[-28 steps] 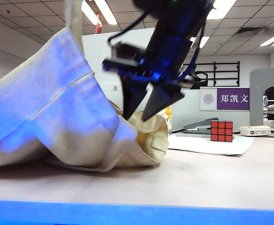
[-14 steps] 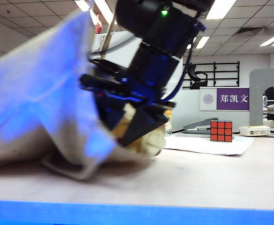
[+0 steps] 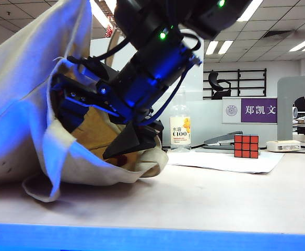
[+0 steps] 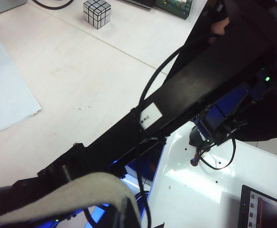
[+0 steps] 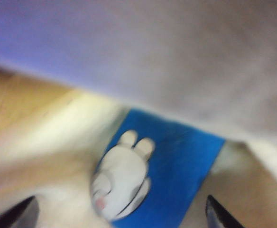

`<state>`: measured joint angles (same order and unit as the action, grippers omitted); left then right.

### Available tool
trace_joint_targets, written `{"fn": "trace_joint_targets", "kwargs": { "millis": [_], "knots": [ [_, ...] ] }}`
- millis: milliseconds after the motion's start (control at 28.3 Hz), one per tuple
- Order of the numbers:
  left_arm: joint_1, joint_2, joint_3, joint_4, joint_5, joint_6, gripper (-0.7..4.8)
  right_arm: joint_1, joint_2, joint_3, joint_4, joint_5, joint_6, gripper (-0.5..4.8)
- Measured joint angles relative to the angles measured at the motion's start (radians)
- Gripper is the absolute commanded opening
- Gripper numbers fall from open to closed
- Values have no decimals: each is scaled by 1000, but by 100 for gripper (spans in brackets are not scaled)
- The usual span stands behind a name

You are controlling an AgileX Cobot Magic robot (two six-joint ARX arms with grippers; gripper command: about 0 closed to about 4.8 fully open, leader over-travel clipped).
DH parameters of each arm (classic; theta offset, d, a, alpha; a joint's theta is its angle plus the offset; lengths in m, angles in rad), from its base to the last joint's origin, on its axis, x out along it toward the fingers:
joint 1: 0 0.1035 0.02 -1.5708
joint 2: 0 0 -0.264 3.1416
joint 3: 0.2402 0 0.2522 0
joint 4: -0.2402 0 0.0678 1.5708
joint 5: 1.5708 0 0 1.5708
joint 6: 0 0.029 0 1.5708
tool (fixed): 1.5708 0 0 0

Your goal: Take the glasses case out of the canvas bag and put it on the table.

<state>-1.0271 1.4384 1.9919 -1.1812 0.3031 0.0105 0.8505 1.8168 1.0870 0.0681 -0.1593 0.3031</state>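
Observation:
The cream canvas bag [image 3: 22, 104] lies at the left of the table [image 3: 210, 198], its mouth pulled up and open. My left gripper [image 4: 124, 213] is shut on the bag's strap [image 4: 77, 190] and is out of the exterior view. Inside the bag my right gripper [image 3: 97, 130] reaches in at the end of its dark arm. The right wrist view shows the blue glasses case [image 5: 176, 156] with its white rabbit print on the bag's lining, blurred. That gripper [image 5: 117, 216] is open, its fingertips [image 5: 218, 216] on either side of the case's near end, not closed on it.
A red Rubik's cube [image 3: 246, 146] stands on a white sheet [image 3: 231, 161] at the right. A clear bottle [image 3: 180, 130] stands behind the bag and a flat white box [image 3: 283, 146] lies far right. A silver cube [image 4: 96, 13] sits further off.
The bag's mouth has been lifted up and wide. The right gripper has gone down and left into the bag, and its jaws have spread wider.

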Motion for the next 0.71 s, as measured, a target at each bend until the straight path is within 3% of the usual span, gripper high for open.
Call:
{"fn": "trace_joint_targets", "kwargs": {
  "millis": [141,424,565,706],
  "knots": [
    [-1,0,0,-19,8,-1,-6,2,51,0,146,85,71,479],
    [-2,0,0,-39,63,0,-6,47,188,199,169,138,211,479],
    [0,2,-2,-80,53,0,-6,50,301,296,125,167,279,479],
    [-1,2,-2,-95,69,12,-6,36,326,328,-20,176,319,479]
  ]
}}
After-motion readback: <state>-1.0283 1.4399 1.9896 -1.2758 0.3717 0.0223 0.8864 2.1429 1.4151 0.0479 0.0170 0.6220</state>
